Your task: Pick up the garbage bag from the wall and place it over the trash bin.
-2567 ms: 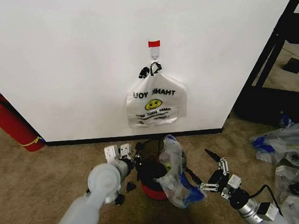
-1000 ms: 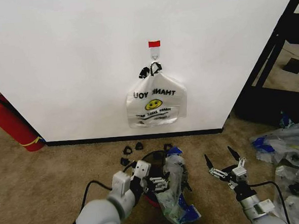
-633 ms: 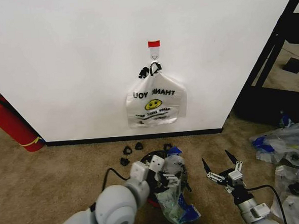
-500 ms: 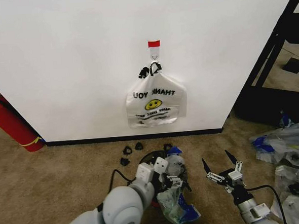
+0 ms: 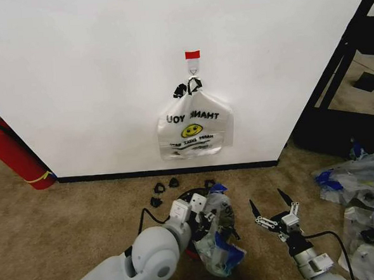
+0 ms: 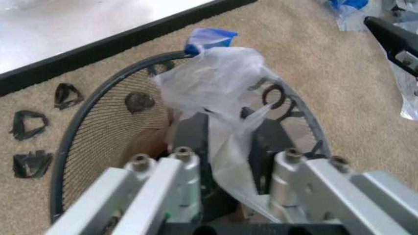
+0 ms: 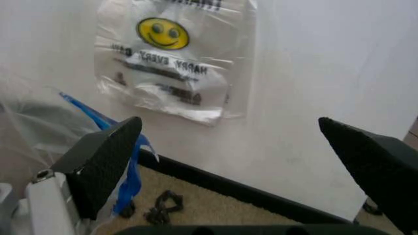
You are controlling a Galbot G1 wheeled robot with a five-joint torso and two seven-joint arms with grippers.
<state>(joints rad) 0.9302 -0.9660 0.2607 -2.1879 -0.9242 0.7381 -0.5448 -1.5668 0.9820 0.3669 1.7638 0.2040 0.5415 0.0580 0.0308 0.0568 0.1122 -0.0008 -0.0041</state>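
Clear garbage bag [image 6: 216,83] inside trash bin [image 6: 98,117]

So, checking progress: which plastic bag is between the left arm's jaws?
The see-through garbage bag with blue patches at the trash bin, not the THANK YOU bag hanging on the wall.

My left arm reaches fwd from lower left, elbow bent, wrist angled down. Left pincer [image 5: 208,226] has its fingers [image 6: 194,142] closing on a fold of thin plastic. My right arm sits low at right; right pincer [image 5: 274,209] points fwd, fingers spread wide, holding nothing.
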